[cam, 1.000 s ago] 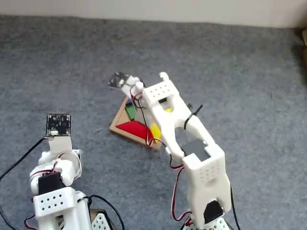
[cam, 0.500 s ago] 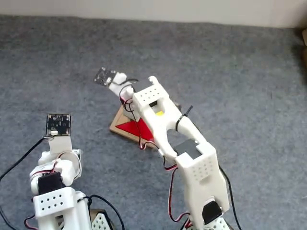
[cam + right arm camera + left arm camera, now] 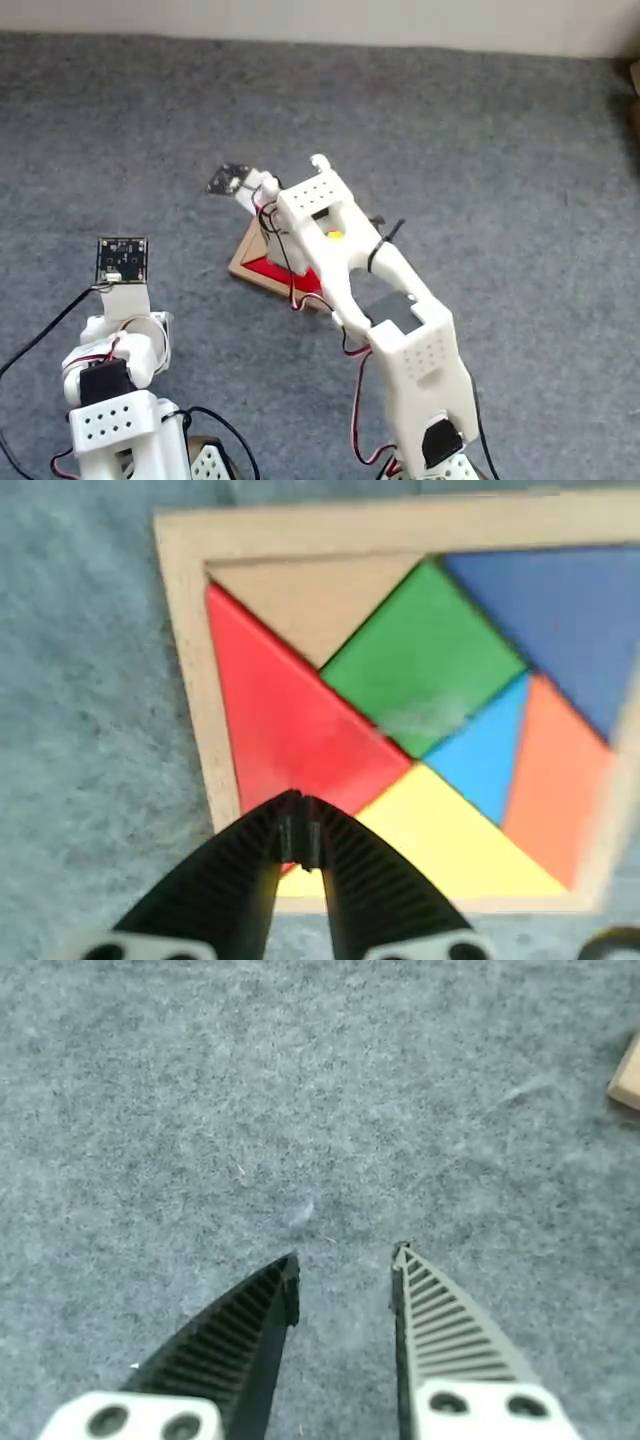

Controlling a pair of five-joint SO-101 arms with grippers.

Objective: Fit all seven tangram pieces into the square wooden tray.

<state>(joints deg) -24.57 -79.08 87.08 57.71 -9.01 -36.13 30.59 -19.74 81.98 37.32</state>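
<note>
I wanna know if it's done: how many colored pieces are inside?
6, all in the tray: red by the hand, green beside it, dark blue, light blue, orange, yellow. One gap is bare; some may be hidden.

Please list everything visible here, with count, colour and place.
tray: one, pale wood, on surface, triangular gap bare
red triangle: one, red, beside that gap
green square: one, green, tray middle
dark blue triangle: one, dark blue, along tray edge
light blue triangle: one, light blue, touching green square
orange piece: one, orange, tray edge
yellow triangle: one, yellow, beside red triangle
surface: one, grey, under everything
left tool: one, dark, open above surface
right tool: one, black, shut, over red triangle
</note>
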